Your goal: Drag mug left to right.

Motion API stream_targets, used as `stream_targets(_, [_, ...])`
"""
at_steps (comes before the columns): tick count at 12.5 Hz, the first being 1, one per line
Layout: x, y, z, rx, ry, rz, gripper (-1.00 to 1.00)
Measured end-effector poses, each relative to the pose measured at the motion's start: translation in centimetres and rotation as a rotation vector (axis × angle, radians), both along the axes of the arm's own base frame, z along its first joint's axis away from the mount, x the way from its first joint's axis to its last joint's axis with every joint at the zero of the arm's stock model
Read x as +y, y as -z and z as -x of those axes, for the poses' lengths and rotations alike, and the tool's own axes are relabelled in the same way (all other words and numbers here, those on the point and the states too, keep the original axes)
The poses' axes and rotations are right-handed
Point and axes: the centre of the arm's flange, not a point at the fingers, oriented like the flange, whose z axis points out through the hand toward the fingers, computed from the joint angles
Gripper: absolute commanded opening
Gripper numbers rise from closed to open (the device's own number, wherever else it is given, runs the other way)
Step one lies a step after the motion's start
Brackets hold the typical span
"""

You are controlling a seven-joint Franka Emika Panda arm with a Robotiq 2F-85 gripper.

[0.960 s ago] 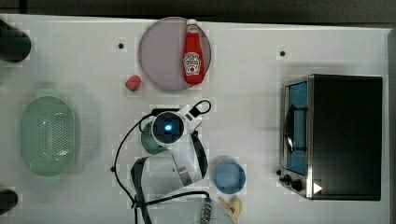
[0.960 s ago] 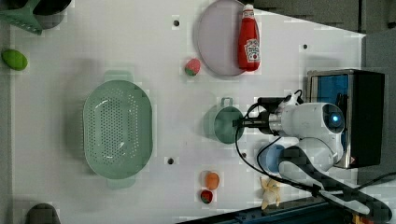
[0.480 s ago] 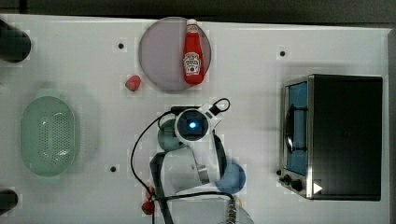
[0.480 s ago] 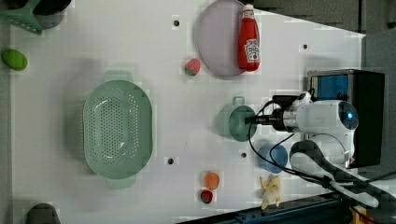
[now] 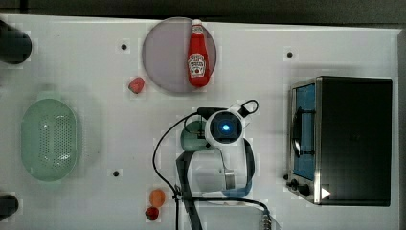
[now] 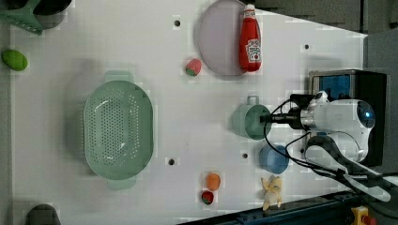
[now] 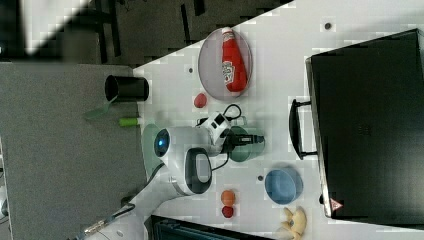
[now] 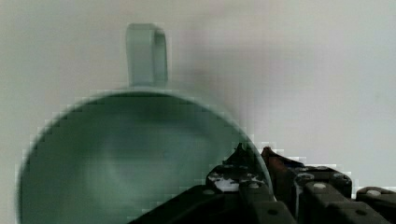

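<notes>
Pincer [image 8: 254,156] clamps the sage mug's [image 6: 249,122] rim, one finger inside, one outside. Bare white desk [image 5: 268,57] lies between the pincer and the toaster oven [image 5: 352,139] toward the top view's right; the blue cup [image 6: 273,159] sits close by. Since a second ago, pincer and mug have slid rightward in the top view.

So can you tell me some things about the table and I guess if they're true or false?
1. The ketchup bottle lies on the round plate. True.
2. The gripper pinches the mug's rim. True.
3. The blue cup sits inside the green basket. False: it stands on the table near the banana.
4. The mug has no handle. False: the wrist view shows one.
</notes>
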Motion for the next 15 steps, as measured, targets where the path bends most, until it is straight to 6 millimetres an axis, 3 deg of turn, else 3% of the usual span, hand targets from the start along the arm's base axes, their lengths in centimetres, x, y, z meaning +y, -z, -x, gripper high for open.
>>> stream_targets(7, [-5.0,0.2,0.5,0.007,0.016,0.006,-0.59])
stream_targets(12, [-7.0,-1.0,0.6,0.006,0.055,0.024,0.51])
stream_targets(14, [-7.4,-3.2,0.5,0.037,0.101,0.039,0.96])
stream_targets(15, [-7.2,-5.3,0.4,0.043,0.159,0.043,1.0])
